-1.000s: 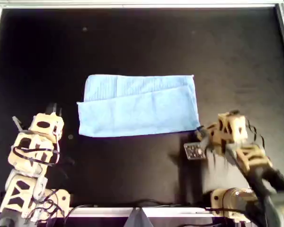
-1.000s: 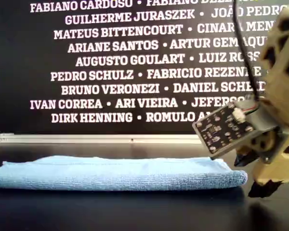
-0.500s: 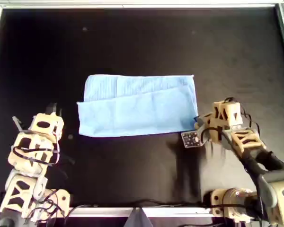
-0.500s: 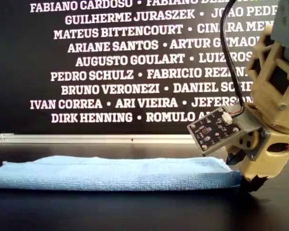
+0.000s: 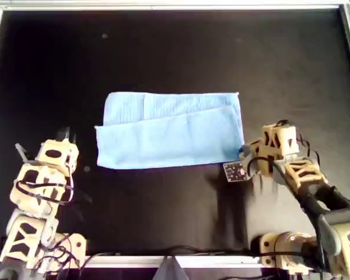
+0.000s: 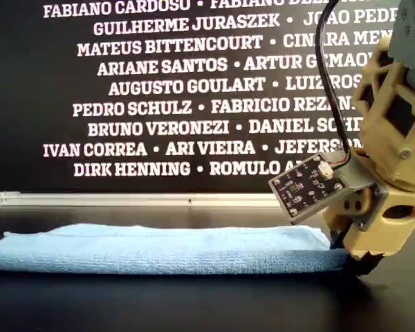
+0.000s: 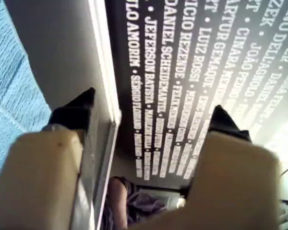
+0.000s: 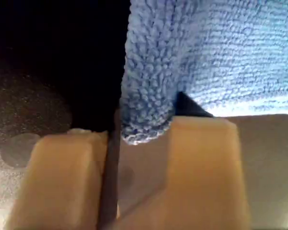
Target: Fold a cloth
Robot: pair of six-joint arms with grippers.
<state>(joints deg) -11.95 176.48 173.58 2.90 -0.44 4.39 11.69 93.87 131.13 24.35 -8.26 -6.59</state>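
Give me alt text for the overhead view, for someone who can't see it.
A light blue cloth, folded once into a wide rectangle, lies flat on a black table. My second gripper has its jaws at the cloth's lower right corner, while my first gripper sits apart at lower left.

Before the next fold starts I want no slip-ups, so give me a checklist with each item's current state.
1. The cloth lies flat, already folded once: ok.
2. My second gripper has the cloth's corner between its fingers: ok.
3. Second gripper fully clamped on the corner: cannot tell.
4. Second gripper is down at table level in the exterior view: ok.
5. My first gripper is open and off the cloth: ok.
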